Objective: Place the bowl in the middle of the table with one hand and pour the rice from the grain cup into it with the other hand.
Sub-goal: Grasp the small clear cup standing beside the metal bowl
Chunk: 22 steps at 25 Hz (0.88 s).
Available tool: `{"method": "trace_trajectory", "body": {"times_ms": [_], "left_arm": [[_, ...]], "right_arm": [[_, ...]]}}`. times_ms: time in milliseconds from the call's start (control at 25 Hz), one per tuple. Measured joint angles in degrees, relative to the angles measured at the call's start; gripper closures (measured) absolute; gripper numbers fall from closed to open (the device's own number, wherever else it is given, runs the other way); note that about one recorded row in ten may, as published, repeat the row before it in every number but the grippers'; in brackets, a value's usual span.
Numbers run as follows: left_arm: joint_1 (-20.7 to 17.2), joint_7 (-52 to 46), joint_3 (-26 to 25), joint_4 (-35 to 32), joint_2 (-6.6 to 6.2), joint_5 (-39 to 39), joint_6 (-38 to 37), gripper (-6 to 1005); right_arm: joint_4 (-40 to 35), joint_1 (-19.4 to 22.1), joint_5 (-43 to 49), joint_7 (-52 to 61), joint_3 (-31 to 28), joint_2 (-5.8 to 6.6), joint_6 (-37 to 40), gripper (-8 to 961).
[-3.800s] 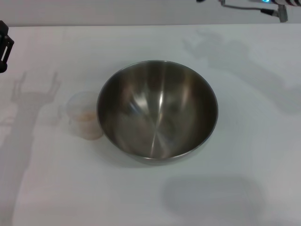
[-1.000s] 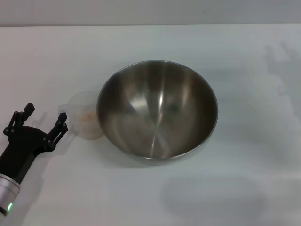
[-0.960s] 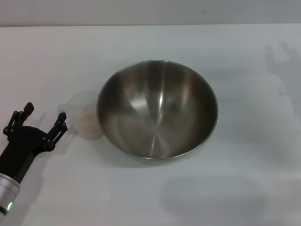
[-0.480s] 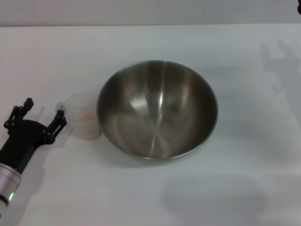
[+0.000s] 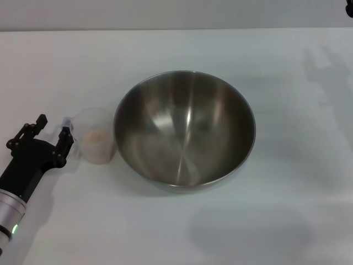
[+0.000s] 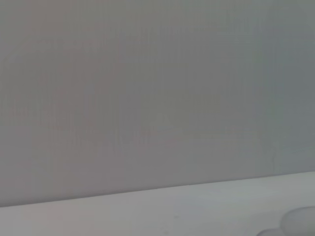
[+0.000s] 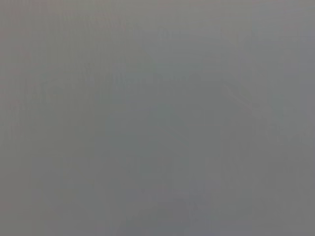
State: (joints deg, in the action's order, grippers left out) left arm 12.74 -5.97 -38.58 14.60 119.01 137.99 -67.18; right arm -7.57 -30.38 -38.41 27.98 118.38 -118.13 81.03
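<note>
Left pincer [image 5: 54, 131] closing beside grain cup [image 5: 95, 135], head view only; wrist views blank.

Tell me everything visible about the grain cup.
The grain cup is small, clear plastic, upright on the table, pressed close against the bowl's left side. A little beige rice shows through it. Its small handle points left, toward the left gripper, whose open jaws reach it; one fingertip looks at the handle, contact uncertain.
</note>
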Motion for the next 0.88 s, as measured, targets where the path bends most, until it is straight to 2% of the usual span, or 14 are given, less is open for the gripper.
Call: {"method": "trace_trajectory", "body": {"times_ms": [200,440,800,880], "left_arm": [[0.0,0.0,-0.04,0.1,0.01,0.0,0.03,374],[0.09,0.0,0.09,0.43,-0.01,0.2,-0.23,709],[0.31,0.06,-0.3,1.41,0.0,0.25,-1.88,956],[0.58,1.07,-1.1,1.84,0.03,0.11,-3.74,959]], "right_arm": [[0.1,0.02,0.0,-0.01,0.0,0.0,0.0,443],[0.27,0.08,0.0,0.02,0.0,0.0,0.0,443],[0.28,0.15,0.01,0.06,0.0,0.0,0.01,442],[0.29,0.2,0.01,0.05,-0.02,0.0,0.04,442]]}}
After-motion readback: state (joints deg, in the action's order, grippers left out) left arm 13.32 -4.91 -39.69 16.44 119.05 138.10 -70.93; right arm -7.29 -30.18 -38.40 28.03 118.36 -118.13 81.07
